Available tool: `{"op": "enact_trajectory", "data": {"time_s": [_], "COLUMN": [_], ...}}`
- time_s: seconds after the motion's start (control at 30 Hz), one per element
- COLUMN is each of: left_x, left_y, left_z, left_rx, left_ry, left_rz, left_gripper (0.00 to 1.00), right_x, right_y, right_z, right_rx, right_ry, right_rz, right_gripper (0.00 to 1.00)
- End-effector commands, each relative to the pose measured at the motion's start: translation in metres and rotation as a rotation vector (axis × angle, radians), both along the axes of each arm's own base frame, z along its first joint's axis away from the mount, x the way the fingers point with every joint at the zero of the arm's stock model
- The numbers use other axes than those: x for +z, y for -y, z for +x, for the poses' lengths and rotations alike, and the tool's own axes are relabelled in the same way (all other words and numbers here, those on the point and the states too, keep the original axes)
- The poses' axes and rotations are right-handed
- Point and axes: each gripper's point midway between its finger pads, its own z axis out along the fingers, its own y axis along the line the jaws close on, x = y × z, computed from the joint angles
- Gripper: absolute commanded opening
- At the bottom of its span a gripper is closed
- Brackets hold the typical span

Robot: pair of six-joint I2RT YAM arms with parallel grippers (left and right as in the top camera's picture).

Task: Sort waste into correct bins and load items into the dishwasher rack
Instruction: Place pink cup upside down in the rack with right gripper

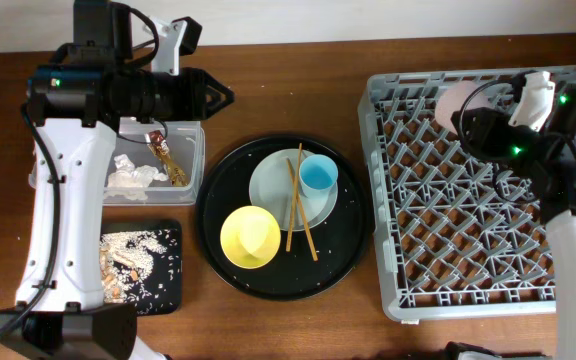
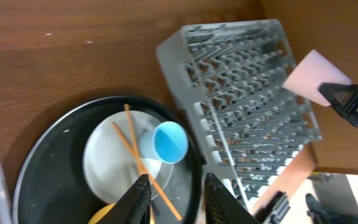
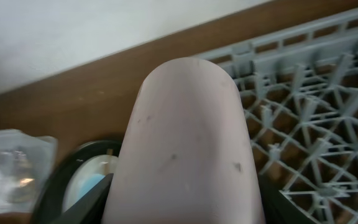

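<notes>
Right gripper (image 1: 480, 118) was clamped on the pink cup (image 1: 456, 100), hovering over the dishwasher rack's (image 1: 376, 200) 11 o'clock corner. Best bet: tip it mouth-down, lower straight between pegs, and let go only once seated. Left gripper (image 2: 176, 180) hung empty, jaws part-spread, just off the round black tray's (image 1: 208, 220) 11 o'clock. Count: one pink cup, one blue cup (image 1: 318, 177) at tray 1 o'clock, one yellow bowl (image 1: 250, 236) at 7, one plate (image 1: 268, 185), two chopsticks (image 1: 296, 200), one tissue (image 1: 133, 178) and one wrapper (image 1: 168, 160) in the clear container (image 1: 202, 165), scraps (image 1: 128, 260) in the flat black tray (image 1: 176, 270).
</notes>
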Motion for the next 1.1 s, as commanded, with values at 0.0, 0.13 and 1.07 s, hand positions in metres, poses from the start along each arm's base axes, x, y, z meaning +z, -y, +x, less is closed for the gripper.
{"op": "enact_trajectory", "data": {"time_s": [0.0,0.13,1.07], "left_x": [-0.01,-0.02,-0.039], "left_y": [-0.011,-0.017,0.019], "left_z": [0.006,0.007,-0.009], "left_rx": [0.06,0.097,0.074], "left_ry": [0.015,0.011,-0.047], "left_rz": [0.123,0.217,0.281], "left_gripper": [0.37,0.51,0.53], "right_x": [-0.027,-0.065,-0.048], "right_y": [0.006,-0.014,-0.003], "right_z": [0.009,0.018,0.018], "right_rx": [-0.002,0.079,0.069], "right_ry": [-0.087,-0.186,-0.32], "right_rz": [-0.136,-0.183,-0.27], "right_gripper": [0.4,0.38,0.87]}}
